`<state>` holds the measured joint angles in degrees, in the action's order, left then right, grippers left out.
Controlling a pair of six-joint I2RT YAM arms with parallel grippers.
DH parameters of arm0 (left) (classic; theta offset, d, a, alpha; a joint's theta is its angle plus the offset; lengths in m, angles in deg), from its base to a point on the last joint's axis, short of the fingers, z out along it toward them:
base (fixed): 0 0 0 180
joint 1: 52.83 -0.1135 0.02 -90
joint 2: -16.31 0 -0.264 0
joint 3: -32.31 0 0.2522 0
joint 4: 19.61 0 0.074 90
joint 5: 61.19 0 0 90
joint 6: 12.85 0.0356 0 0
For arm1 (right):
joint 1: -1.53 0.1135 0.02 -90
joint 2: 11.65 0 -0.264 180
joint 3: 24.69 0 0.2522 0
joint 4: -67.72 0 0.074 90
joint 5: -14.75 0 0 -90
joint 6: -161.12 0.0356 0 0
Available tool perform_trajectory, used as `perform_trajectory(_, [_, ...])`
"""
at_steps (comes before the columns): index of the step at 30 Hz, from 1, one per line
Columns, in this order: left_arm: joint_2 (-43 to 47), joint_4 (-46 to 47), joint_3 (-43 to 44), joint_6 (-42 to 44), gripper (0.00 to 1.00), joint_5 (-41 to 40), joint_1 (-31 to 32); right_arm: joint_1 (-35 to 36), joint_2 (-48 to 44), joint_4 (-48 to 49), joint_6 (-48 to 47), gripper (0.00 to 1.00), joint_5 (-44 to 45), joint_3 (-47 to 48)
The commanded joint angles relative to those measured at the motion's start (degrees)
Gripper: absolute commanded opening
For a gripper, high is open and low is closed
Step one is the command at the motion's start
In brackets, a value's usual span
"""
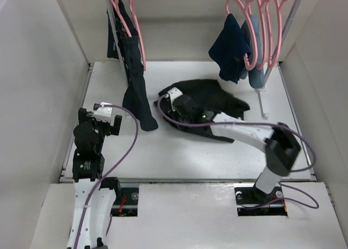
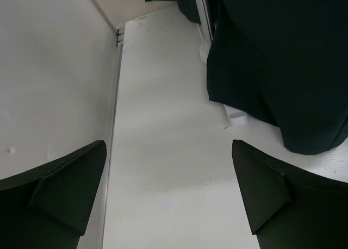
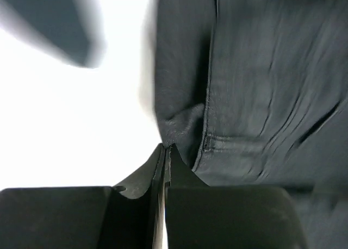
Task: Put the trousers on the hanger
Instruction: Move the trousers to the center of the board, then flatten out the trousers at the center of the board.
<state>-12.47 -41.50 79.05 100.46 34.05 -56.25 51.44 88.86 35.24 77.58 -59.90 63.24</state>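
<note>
Black trousers (image 1: 209, 97) lie crumpled mid-table, caught at their left edge: the pick-up step.
The right gripper (image 1: 166, 100) is clenched on that edge, and in the wrist view its tips (image 3: 165, 151) meet where the cloth (image 3: 261, 86) puckers. The left gripper (image 1: 117, 124) hangs released over the table (image 1: 179, 151), beside a dark garment (image 1: 136, 91) that droops from the rear rack. It holds nothing. An empty pink hanger (image 1: 278, 39) waits at the right rear, well apart from the heap. Next, I judge, comes a brief opening of the right gripper before it closes again. The thin pinch may slip, so the left gripper should take a second hold before the carry.
</note>
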Motion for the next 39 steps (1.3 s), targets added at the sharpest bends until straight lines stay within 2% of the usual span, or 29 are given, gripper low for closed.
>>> perform_trajectory(1, [1.79, -0.40, 0.16, -1.43, 0.99, 2.84, 0.26, 6.33, -12.52, 12.55, 3.20, 0.00, -13.82, 1.06])
perform_trajectory(2, [1.79, -0.41, 0.16, -1.43, 0.99, 3.55, 0.26, 6.34, -13.23, 13.09, 4.60, 0.00, -13.86, 1.06])
perform_trajectory(3, [1.79, -1.10, 0.77, -0.90, 0.99, 4.34, 0.26, 6.34, -13.23, 12.49, 8.10, 0.07, -12.38, 1.06])
perform_trajectory(4, [1.79, -1.11, 1.56, 0.06, 0.99, 6.00, 0.26, 6.34, -13.23, 11.35, 9.17, 0.29, -9.58, 1.58])
perform_trajectory(5, [1.10, -1.72, 1.57, 0.76, 0.99, 6.89, 0.26, 6.34, -12.45, 9.95, 9.71, 0.57, -8.77, 1.59])
perform_trajectory(6, [1.09, -2.51, 2.18, 1.38, 0.99, 7.59, 0.26, 6.34, -11.14, 6.63, 9.71, 0.75, -8.76, 1.59])
perform_trajectory(7, [1.09, -3.04, 2.18, 2.17, 0.99, 8.12, 1.04, 6.34, -10.52, 4.68, 9.71, 0.89, -8.76, 1.59])
perform_trajectory(9, [1.09, -6.37, 2.71, 6.63, 0.99, 10.58, 1.57, 6.86, -10.51, 2.99, 10.24, 0.93, -9.29, -0.24])
perform_trajectory(11, [1.09, -10.05, 3.32, 9.55, 0.99, 11.99, 1.57, 6.87, -12.00, 3.95, 10.76, 0.94, -9.29, -3.05])
perform_trajectory(14, [1.62, -13.75, 3.33, 14.47, 0.99, 13.65, 1.57, 6.87, -13.84, 6.85, 8.23, 0.88, -9.63, -7.54])
perform_trajectory(16, [1.62, -17.18, 3.33, 17.02, 0.99, 14.36, 1.57, 10.11, -13.15, 6.86, 4.37, 0.88, -10.17, -6.94])
perform_trajectory(18, [0.91, -17.19, 3.33, 16.16, 0.99, 10.79, 1.57, 13.09, -9.73, 5.90, -1.52, 0.88, -10.17, -4.84])
perform_trajectory(19, [-0.39, -16.32, 3.33, 13.63, 0.99, 6.67, 1.57, 15.80, -6.41, 4.67, -4.93, 0.88, -10.17, -2.13])
perform_trajectory(20, [-0.40, -16.31, 3.33, 13.60, 0.99, 6.63, 1.57, 17.05, -4.55, 4.05, -6.27, 0.89, -10.17, -0.62])
perform_trajectory(21, [-1.19, -15.36, 3.33, 8.38, 0.99, 4.19, 1.57, 18.19, -2.53, 3.52, -7.24, 0.89, -10.17, 0.96])
perform_trajectory(22, [-1.20, -13.17, 3.33, 5.29, 0.99, -1.05, 1.57, 19.77, -0.51, 3.52, -7.95, 0.89, -10.17, 2.37])
perform_trajectory(25, [-1.72, -11.48, 3.33, -3.41, 0.99, -8.55, 1.57, 21.72, 7.58, 3.51, -8.57, 0.91, -11.04, 8.34])
perform_trajectory(30, [-1.11, -10.07, 3.33, -8.01, 0.99, -14.01, 1.57, 23.83, 16.99, 3.52, -7.95, 0.89, -10.97, 14.94])
perform_trajectory(32, [-0.50, -10.07, 3.94, -8.63, 0.99, -16.21, 1.57, 23.83, 19.54, 3.52, -6.11, 0.75, -9.13, 15.56])
perform_trajectory(33, [-0.49, -10.07, 4.46, -8.63, 0.99, -16.22, 1.57, 23.83, 20.07, 3.52, -5.41, 0.62, -8.42, 15.56])
perform_trajectory(34, [0.03, -10.07, 4.47, -8.63, 0.99, -16.22, 1.57, 23.83, 20.08, 3.52, -4.36, 0.28, -8.41, 15.56])
perform_trajectory(35, [0.03, -10.07, 4.99, -8.63, 0.99, -16.22, 1.57, 23.83, 20.08, 4.12, -4.35, 0.18, -8.41, 15.04])
perform_trajectory(37, [0.56, -10.07, 5.00, -8.63, 0.99, -15.69, 1.57, 23.83, 19.21, 4.91, -4.35, 0.02, -9.11, 14.43])
perform_trajectory(39, [0.56, -10.07, 5.52, -8.63, 0.98, -15.69, 1.57, 23.83, 16.92, 5.45, -3.21, 0.00, -8.24, 13.89])
